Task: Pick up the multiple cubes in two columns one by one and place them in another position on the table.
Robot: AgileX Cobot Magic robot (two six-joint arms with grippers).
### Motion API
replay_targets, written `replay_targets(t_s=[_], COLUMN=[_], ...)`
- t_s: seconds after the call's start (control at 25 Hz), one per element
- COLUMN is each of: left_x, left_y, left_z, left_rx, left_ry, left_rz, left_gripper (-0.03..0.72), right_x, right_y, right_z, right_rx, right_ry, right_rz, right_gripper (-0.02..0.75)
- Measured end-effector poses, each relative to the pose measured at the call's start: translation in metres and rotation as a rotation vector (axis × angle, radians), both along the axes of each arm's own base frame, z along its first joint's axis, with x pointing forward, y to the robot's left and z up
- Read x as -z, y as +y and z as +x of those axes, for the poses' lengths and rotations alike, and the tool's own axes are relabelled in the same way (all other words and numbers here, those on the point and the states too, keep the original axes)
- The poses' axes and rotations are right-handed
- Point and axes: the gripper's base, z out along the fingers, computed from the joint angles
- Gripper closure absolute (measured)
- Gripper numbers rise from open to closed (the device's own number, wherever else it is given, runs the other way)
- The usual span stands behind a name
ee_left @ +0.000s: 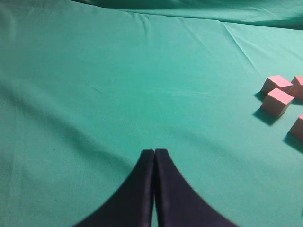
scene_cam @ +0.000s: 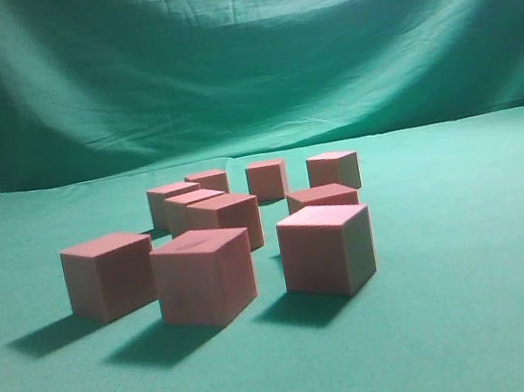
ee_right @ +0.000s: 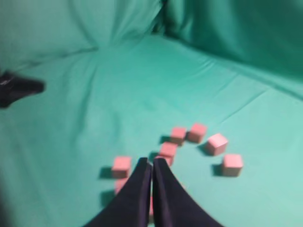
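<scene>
**A:** What worries you here?

**B:** My right hand [ee_right: 152,163] hangs over the cubes [scene_cam: 218,234], fingers pressed shut, holding nothing. The cubes sit bunched mid-bench [scene_cam: 507,315], some nearly touching; coming down, I could knock a neighbour. My left hand [ee_left: 155,152] is shut and empty too, off beside the cluster.

**A:** Any containers?

**B:** None that I can see.
</scene>
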Motion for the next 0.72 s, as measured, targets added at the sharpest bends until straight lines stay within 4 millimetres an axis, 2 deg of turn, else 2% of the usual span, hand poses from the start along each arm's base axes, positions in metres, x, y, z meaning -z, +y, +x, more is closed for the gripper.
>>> replay_targets(t_s=[0.32, 0.72], left_x=[0.000, 0.000], left_y=[0.000, 0.000], left_z=[0.000, 0.000], left_rx=[0.000, 0.000], left_ry=[0.000, 0.000], left_rz=[0.000, 0.000], left_gripper=[0.688, 0.688], right_x=[0.059, 0.124], right_y=[-0.018, -0.042], right_z=[0.016, 0.013], right_rx=[0.343, 0.686], right_ry=[-0.089, -0.090], right_rz=[0.078, 0.103], right_gripper=[0.738, 0.738])
